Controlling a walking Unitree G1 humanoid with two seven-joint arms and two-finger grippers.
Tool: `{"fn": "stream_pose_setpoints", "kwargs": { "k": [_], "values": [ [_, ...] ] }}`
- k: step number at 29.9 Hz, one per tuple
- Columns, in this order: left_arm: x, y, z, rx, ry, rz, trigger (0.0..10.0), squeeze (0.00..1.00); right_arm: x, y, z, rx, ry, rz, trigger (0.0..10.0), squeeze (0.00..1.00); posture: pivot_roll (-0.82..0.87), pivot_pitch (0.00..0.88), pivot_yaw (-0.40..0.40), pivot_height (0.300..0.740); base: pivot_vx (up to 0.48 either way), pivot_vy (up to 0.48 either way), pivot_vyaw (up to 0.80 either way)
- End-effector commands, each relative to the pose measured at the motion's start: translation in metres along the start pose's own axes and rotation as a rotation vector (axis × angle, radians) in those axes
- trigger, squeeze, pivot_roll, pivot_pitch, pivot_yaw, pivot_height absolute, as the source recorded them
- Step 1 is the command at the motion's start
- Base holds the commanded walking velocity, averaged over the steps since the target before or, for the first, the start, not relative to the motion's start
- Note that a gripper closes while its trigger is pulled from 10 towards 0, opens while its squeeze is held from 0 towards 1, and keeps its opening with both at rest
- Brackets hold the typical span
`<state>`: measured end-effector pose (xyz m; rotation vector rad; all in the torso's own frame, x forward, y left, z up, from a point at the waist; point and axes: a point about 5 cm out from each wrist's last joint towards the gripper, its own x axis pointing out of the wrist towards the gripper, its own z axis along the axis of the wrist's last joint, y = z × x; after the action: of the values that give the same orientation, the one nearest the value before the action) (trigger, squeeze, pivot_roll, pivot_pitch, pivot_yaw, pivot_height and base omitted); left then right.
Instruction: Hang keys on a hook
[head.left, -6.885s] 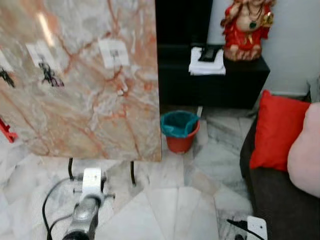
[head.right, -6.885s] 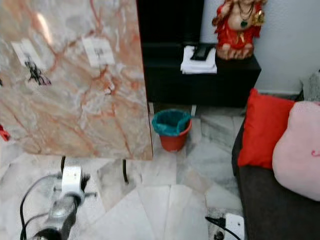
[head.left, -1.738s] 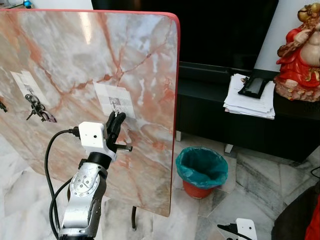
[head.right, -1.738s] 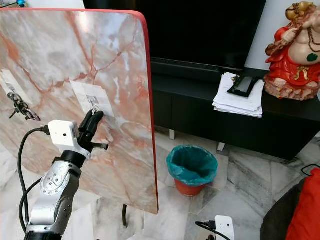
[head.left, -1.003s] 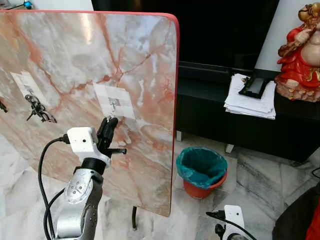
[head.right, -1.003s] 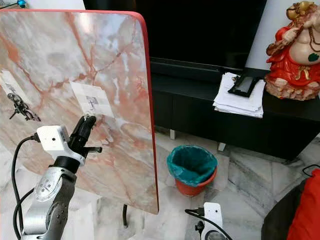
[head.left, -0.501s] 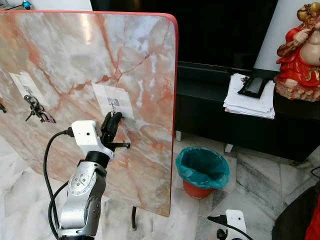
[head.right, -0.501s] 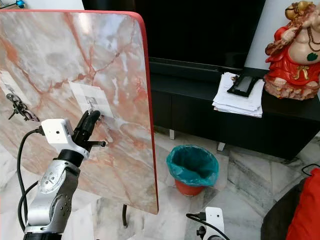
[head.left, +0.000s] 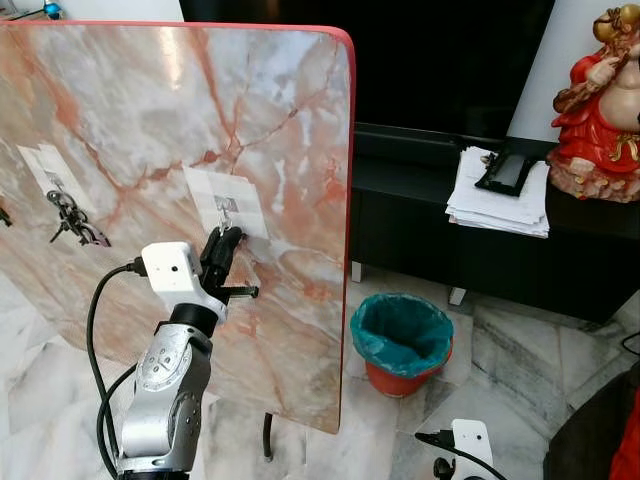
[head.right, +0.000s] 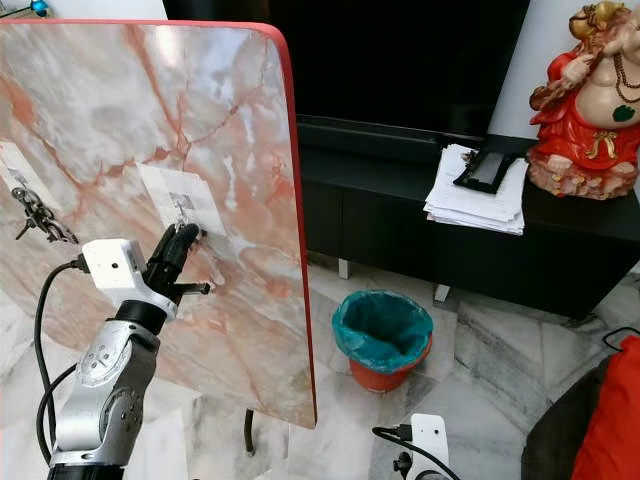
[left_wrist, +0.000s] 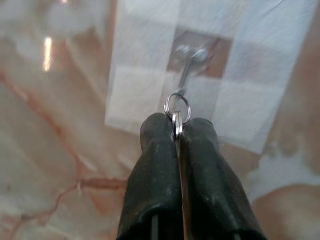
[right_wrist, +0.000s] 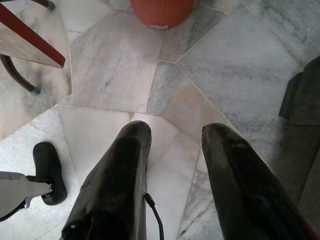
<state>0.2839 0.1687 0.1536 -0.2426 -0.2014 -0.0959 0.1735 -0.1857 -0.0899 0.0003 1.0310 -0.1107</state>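
Note:
A tilted marble board (head.left: 150, 120) carries a clear adhesive hook (left_wrist: 192, 52) on a white patch (head.left: 225, 200). My left gripper (left_wrist: 177, 125) is raised to the board just under that hook and is shut on a small silver key ring (left_wrist: 177, 107). The ring's top meets the hook's lower end; I cannot tell whether it is over the hook. The rest of the keys is hidden between the fingers (head.left: 222, 250). My right gripper (right_wrist: 175, 135) hangs low and open over the marble floor, holding nothing.
Another bunch of keys (head.left: 70, 215) hangs on a second hook further left on the board. A red bin (head.left: 400, 340) with a teal liner stands on the floor beside the board's legs. Behind are a black cabinet (head.left: 480, 250), a paper stack (head.left: 497, 205) and a red statue (head.left: 595, 100).
Since the earliest pictures my left gripper has risen from below the white patch up to the hook. It has barely moved in the last half second.

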Motion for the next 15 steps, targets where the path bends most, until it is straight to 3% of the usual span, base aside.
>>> {"fn": "stream_pose_setpoints", "kwargs": {
  "k": [1, 10, 15],
  "values": [
    [0.0036, 0.0016, 0.0030, -0.014, -0.005, 0.013, 10.0, 0.00, 0.0000, 0.0001, 0.0008, -0.003, -0.004, 0.002, 10.0, 0.00, -0.14, 0.011, 0.011, 0.740, 0.000, 0.000, 0.00],
    [0.0042, 0.0012, -0.0001, -0.069, 0.018, 0.019, 10.0, 0.00, -0.0001, 0.0000, -0.0001, -0.006, -0.005, 0.003, 10.0, 0.00, -0.14, 0.011, 0.010, 0.740, 0.000, 0.000, 0.00],
    [0.0050, 0.0036, -0.0027, -0.057, 0.032, 0.040, 10.0, 0.00, -0.0002, 0.0004, -0.0008, -0.005, -0.004, 0.003, 10.0, 0.00, -0.14, 0.011, 0.010, 0.740, 0.000, 0.000, 0.00]
  ]
}}
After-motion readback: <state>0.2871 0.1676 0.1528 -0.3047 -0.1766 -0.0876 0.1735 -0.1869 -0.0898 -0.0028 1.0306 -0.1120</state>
